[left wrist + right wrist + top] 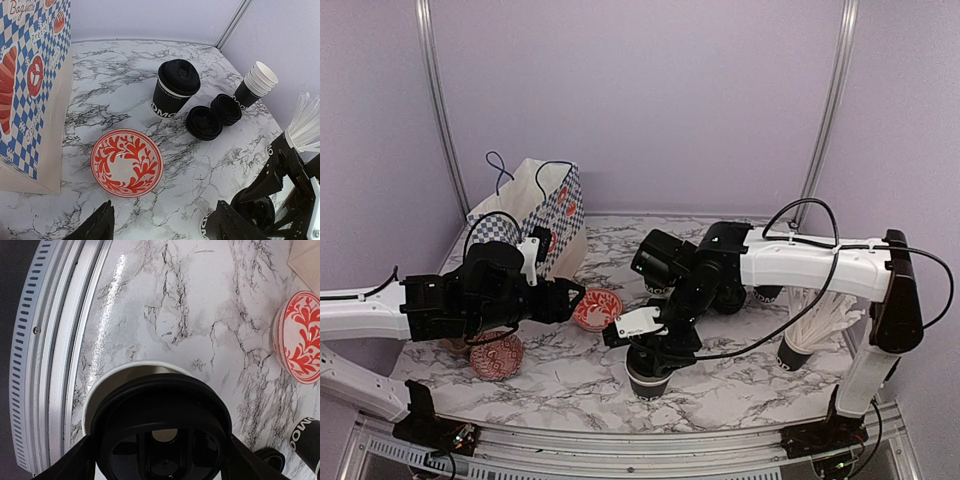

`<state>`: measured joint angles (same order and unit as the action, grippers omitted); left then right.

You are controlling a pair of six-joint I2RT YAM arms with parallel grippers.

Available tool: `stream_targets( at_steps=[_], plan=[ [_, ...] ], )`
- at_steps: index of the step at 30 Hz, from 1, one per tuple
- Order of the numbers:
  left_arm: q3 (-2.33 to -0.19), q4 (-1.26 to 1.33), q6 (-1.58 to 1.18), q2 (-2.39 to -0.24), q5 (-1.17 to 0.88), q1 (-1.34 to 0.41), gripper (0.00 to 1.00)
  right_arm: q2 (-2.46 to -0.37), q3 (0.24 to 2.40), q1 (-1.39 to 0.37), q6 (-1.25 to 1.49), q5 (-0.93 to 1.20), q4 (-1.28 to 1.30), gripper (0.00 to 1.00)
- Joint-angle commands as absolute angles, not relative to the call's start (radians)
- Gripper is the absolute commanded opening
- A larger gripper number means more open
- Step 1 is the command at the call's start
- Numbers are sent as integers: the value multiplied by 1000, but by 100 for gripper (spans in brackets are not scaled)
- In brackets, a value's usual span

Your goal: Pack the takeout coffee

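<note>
Right gripper [160,447] pinches a black lid [162,410] across its full width, one finger on either edge. Open cup [122,372] stands directly beneath it, long axis upright. Its white rim shows as a crescent beyond the lid's far edge, so lid judged not yet centred or seated. Next move calls for a small shift forward, then a straight press down. Left gripper [572,300] spread, holding nothing, red bowl [127,162] just ahead of and below it; right arm plainly the nearer to the open cup. Lidded cup [176,90] stands well ahead of the left gripper, loose lids [204,122] just to its right. Writing: lidded cup reads "ODMO", partial; paper bag [30,90], left of the left gripper, reads "Baguette", "Pretzel".
</note>
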<state>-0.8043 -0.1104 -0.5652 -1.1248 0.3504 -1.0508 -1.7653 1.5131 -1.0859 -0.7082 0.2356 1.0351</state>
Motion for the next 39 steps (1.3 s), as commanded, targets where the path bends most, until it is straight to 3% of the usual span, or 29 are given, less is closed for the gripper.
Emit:
stream_targets(
  at_steps=[1,39],
  plan=[
    [-794,-127,-572,-1120,359,-1046,70,-1753,1572,-1102,-701,217,1062,64],
    [-784,-126,-578,-1133,352,-1046,70,-1787,1535,-1166,-691,145,1049,72]
  ],
)
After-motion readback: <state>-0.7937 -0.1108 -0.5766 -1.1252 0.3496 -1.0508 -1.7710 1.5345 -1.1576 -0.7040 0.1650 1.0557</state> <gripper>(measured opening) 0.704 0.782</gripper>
